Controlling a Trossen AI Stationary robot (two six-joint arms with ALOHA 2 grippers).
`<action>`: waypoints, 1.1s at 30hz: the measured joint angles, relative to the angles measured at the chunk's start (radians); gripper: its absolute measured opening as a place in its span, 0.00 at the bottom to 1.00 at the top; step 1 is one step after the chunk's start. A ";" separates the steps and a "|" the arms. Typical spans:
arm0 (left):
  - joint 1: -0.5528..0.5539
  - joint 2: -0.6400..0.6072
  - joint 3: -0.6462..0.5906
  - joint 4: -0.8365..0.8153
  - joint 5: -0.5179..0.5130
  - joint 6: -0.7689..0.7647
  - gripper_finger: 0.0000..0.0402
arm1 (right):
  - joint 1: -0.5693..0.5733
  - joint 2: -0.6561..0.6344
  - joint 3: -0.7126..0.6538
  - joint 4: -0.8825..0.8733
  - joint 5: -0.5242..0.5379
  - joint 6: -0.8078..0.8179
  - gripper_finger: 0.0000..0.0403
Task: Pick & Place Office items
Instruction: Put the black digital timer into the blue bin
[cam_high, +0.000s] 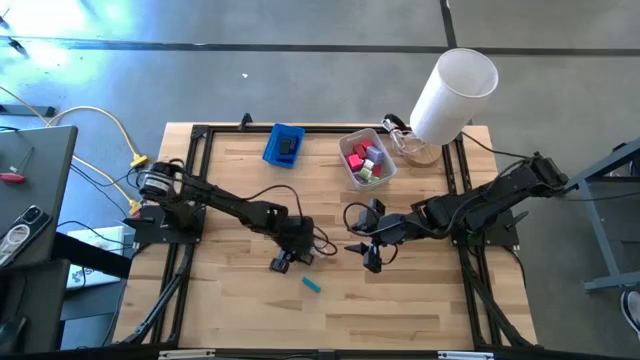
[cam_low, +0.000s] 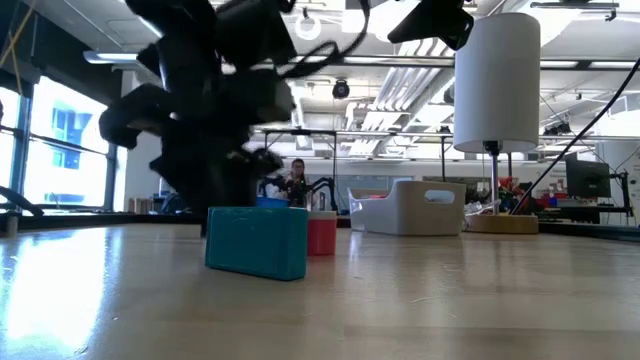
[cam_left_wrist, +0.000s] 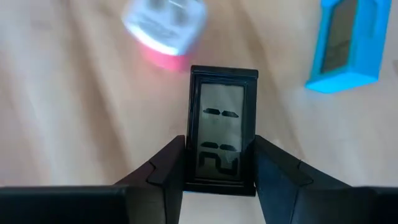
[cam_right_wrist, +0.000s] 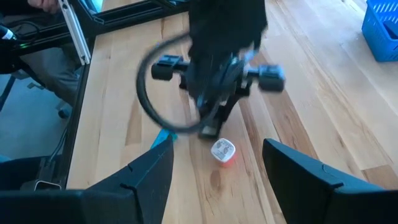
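My left gripper (cam_left_wrist: 221, 180) is shut on a small black device with an LCD face (cam_left_wrist: 222, 124), near the table's middle (cam_high: 284, 260). Beside it on the wood lie a white-and-red piece (cam_left_wrist: 165, 34) and a teal block (cam_left_wrist: 345, 43). The low view shows both up close: the teal block (cam_low: 257, 240) and the red piece (cam_low: 321, 235) behind it. My right gripper (cam_high: 368, 255) hangs open just right of the left one. Its wrist view looks onto the red-and-white piece (cam_right_wrist: 222, 151) and the left arm's gripper (cam_right_wrist: 214, 93). My left gripper pinches the black LCD device between its two fingers (cam_left_wrist: 168, 171), one on each long side near the device's lower end (cam_left_wrist: 222, 177). The fingers lie along its length. I cannot tell whether the device is clear of the table.
A translucent bin (cam_high: 352, 140) holding several coloured pieces and a blue tray (cam_high: 284, 145) stand near the far edge. A tall white cylinder (cam_high: 455, 95) on a round base rises at the far right corner. Bare wood lies toward the near edge (cam_high: 400, 310). A black frame rail (cam_high: 190, 200) borders the table.
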 joint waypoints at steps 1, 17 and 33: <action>0.000 -0.023 0.000 -0.016 -0.034 -0.001 0.35 | 0.000 0.000 0.000 0.000 0.000 0.000 0.58; 0.101 -0.431 0.008 -0.209 -0.463 -0.258 0.35 | 0.000 0.000 0.000 -0.006 0.000 -0.027 0.58; 0.572 -0.459 0.021 -0.183 -0.531 -0.371 0.35 | 0.000 0.000 0.000 -0.004 0.000 -0.027 0.58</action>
